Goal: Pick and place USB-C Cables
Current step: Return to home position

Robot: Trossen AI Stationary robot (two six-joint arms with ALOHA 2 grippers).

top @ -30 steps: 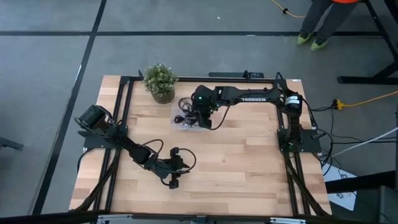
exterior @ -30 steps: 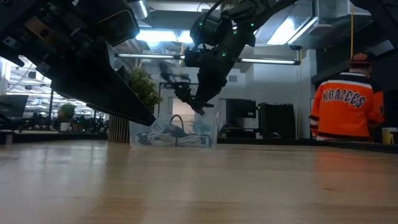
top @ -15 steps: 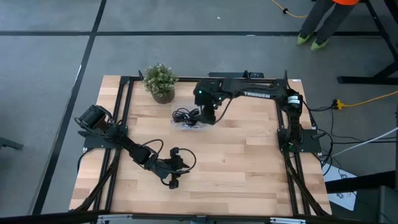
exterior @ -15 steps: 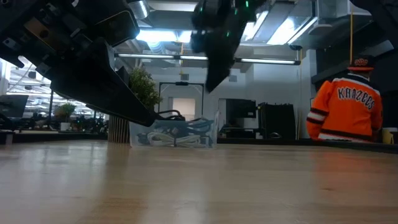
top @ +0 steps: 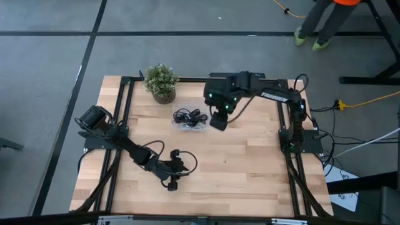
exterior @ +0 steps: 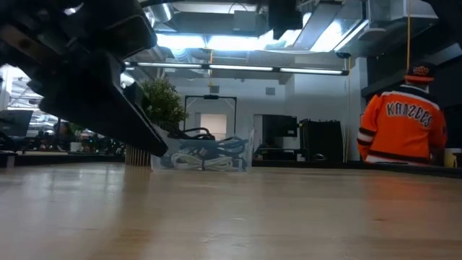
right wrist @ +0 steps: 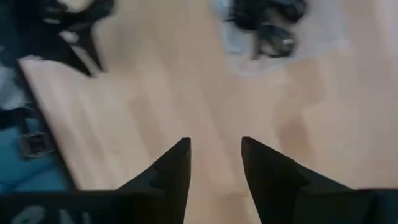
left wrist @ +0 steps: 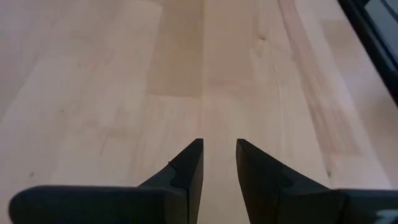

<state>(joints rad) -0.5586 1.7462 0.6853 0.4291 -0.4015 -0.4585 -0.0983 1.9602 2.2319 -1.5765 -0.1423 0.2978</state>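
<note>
Coiled black cables [top: 190, 116] in clear bin [exterior: 247, 153], right pincer [right wrist: 216, 142] spread nearby, left pincer [left wrist: 219, 143] parted over wooden table [top: 250, 162]

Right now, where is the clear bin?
In the high view the clear bin sits just above picture centre, between the potted plant and the right gripper, with cables inside.

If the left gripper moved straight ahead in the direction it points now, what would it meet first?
Most likely the wooden table. The left gripper, with its fingers apart, aims down at plain boards, and nothing else shows in that line.
</note>
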